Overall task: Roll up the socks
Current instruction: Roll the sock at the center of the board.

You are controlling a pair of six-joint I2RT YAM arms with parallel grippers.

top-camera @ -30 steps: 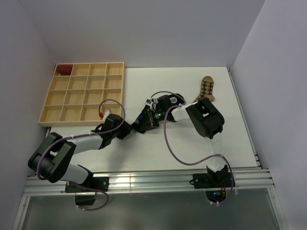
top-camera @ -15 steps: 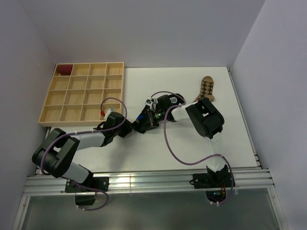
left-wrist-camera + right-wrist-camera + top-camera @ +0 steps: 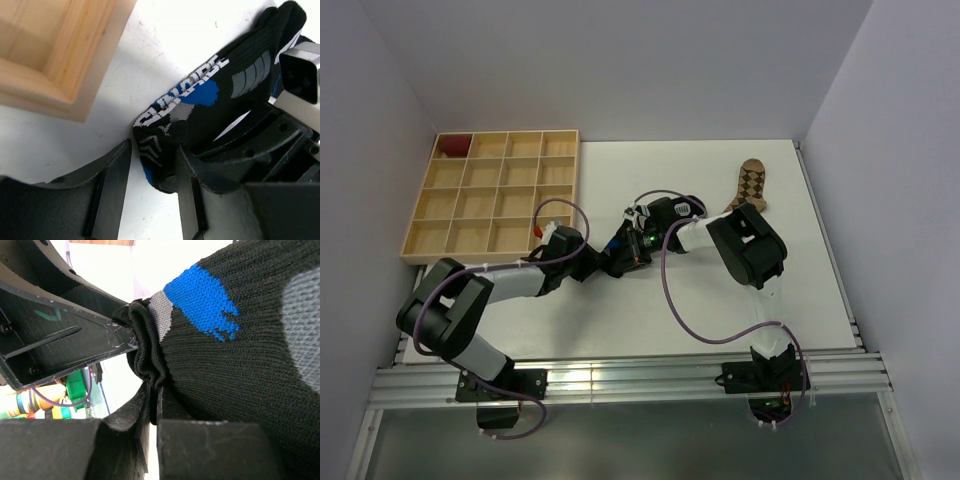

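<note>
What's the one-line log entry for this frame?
right gripper: shut on black sock | left gripper: open, straddling its end | tan sock: lying apart, far right

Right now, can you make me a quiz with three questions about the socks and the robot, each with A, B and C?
1. Where is the tan diamond sock? A near left corner. B far right of the table. C hanging off the edge.
2. The bundle in the wooden tray is: A dark red. B green. C yellow.
3. The right gripper is: A wide open. B shut on the black sock. C shut on nothing.
Answers: B, it lies by the far right edge; A, it shows red in the corner compartment; B, sock fabric is pinched between its jaws.
</note>
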